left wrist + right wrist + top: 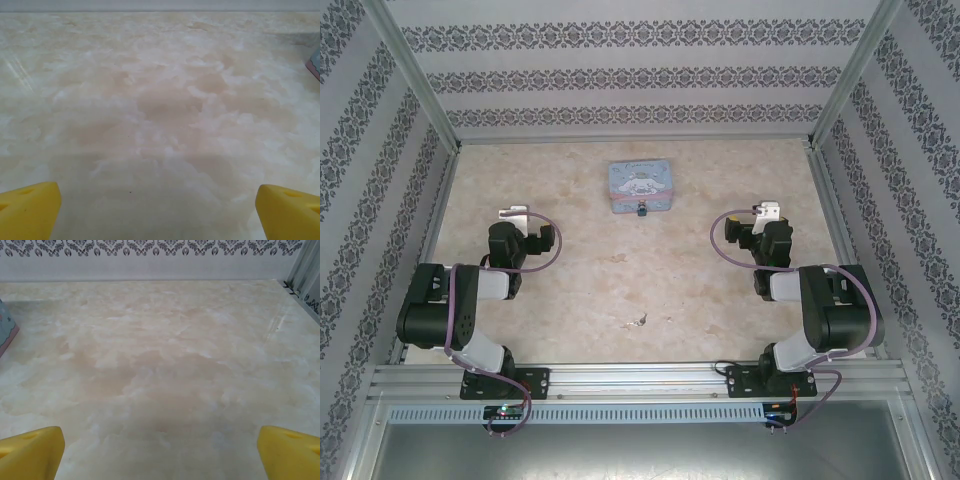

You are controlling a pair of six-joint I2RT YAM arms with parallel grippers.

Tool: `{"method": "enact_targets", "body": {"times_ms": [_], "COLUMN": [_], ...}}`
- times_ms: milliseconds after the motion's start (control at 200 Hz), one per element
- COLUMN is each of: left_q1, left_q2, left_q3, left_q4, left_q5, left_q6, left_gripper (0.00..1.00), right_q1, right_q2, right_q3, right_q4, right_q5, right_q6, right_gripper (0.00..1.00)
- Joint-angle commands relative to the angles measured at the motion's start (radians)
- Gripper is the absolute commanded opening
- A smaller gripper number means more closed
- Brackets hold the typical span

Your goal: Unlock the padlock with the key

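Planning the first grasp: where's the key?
Top view: the key lies on the table, centred, towards the near edge, well apart from the tin and padlock.

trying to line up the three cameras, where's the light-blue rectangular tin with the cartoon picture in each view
top external: the light-blue rectangular tin sits centre, near the far wall.
left wrist: a sliver of it at the right edge, upper part.
right wrist: a corner of it at the left edge, upper half.
shared landmark: the marbled beige table it stands on.
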Motion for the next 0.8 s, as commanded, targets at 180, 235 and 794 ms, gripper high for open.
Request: {"method": "enact_targets", "body": {"times_ms": [180, 235, 794], "left_q1": [0.010, 0.009, 0.006], "left_q2": [0.008, 0.007, 0.006], "left_q3": [0.009, 0.009, 0.015], "left_q4": [0.009, 0.009, 0.000], "left_q5": [0.011, 0.011, 0.006], "left_q6": [0.019, 0.021, 0.021], "left_gripper": [1.00, 1.00, 1.00], "right_q1": [-0.002, -0.002, -0.008], "right_q2": [-0.002, -0.003, 0.000], "right_q3": [0.010, 0.010, 0.016], "right_q4": [0.028, 0.027, 0.022], "right_q5": [-0.024, -0.025, -0.031], "right_q6": [0.007, 0.008, 0.015], "right_gripper": [0.98, 0.98, 0.98]}}
